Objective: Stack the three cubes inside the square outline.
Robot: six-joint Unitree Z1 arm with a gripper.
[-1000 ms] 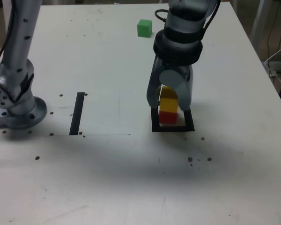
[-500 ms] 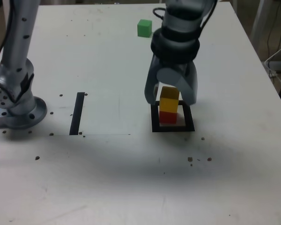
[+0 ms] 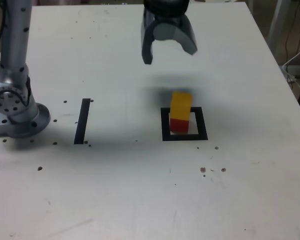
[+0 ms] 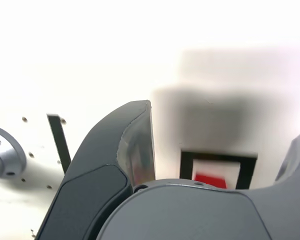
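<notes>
A yellow cube (image 3: pixel 181 105) sits on a red cube (image 3: pixel 179 125) inside the square outline (image 3: pixel 184 136) of black tape, right of centre in the exterior view. My gripper (image 3: pixel 169 54) hangs well above and behind the stack. Its jaws are spread wide, with nothing between them. In the wrist view both dark fingers and the palm fill the foreground. Past them, the square outline (image 4: pixel 187 162) shows with a red patch of cube (image 4: pixel 210 179) inside.
A straight black tape strip (image 3: pixel 82 121) lies at the exterior view's left of the outline, and it also shows in the wrist view (image 4: pixel 59 142). The arm's grey base (image 3: pixel 17 115) stands at the exterior view's left edge. Small dark specks dot the white table (image 3: pixel 140 190).
The gripper opened off the yellow cube, rose and drew back toward the table's far side. The two-cube stack stays in the outline. The green cube seen earlier is now behind the gripper.
</notes>
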